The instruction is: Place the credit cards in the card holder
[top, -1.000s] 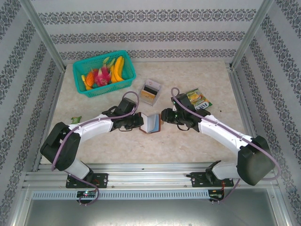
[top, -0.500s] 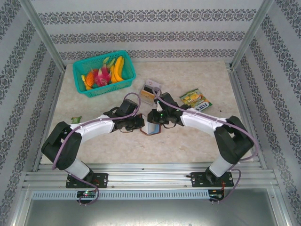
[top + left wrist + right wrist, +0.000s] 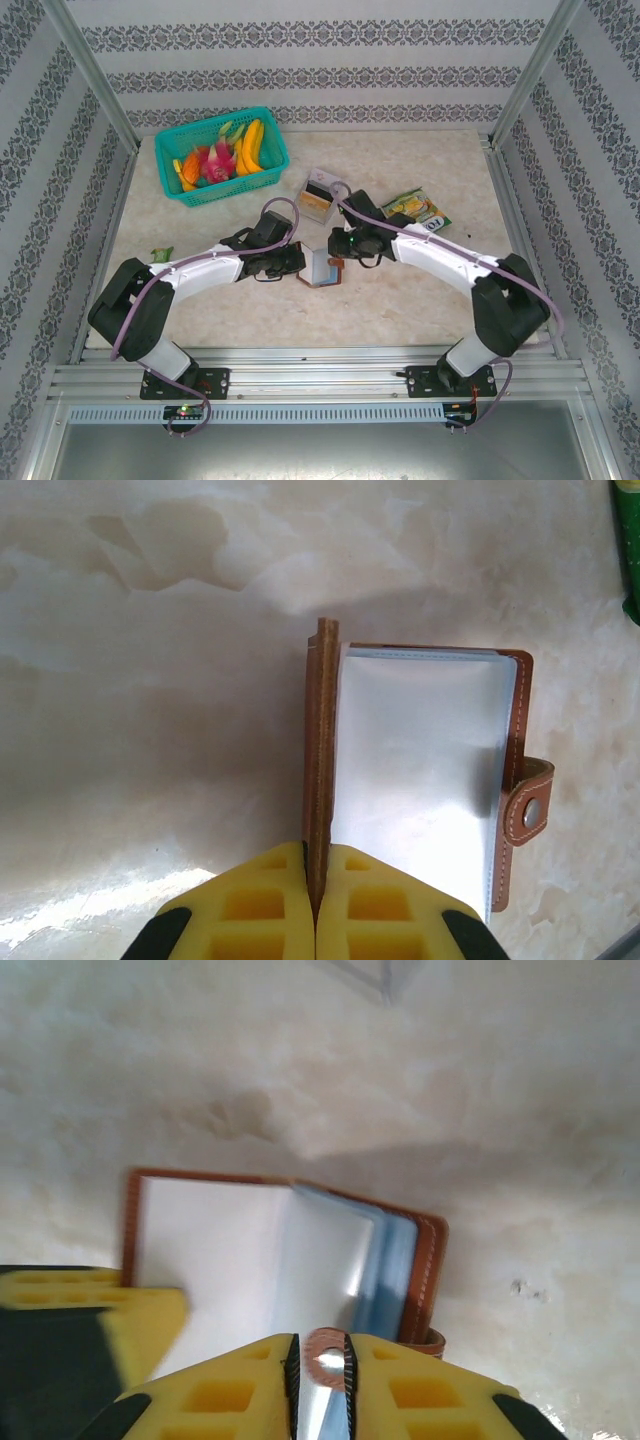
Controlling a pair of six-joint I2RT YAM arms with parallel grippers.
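The brown card holder (image 3: 325,270) stands open on the table between both arms, its clear sleeves (image 3: 420,780) fanned out. My left gripper (image 3: 318,852) (image 3: 299,263) is shut on the edge of the brown cover (image 3: 322,730), which stands upright. From the other side, my right gripper (image 3: 320,1348) (image 3: 336,256) is closing on the snap strap (image 3: 326,1352) of the card holder (image 3: 250,1250). One left finger (image 3: 90,1305) shows beside the sleeves. The credit cards (image 3: 318,205), orange-yellow and dark, lie in a clear box (image 3: 320,194) just behind the holder.
A teal basket (image 3: 166,160) of toy fruit stands at the back left. A green-yellow snack packet (image 3: 418,210) lies right of the clear box. A small green scrap (image 3: 162,254) sits near the left edge. Metal frame posts and patterned walls border the table.
My right arm swung in from the right of the card holder, and its gripper is closing on the snap strap. The left gripper kept its hold on the cover.
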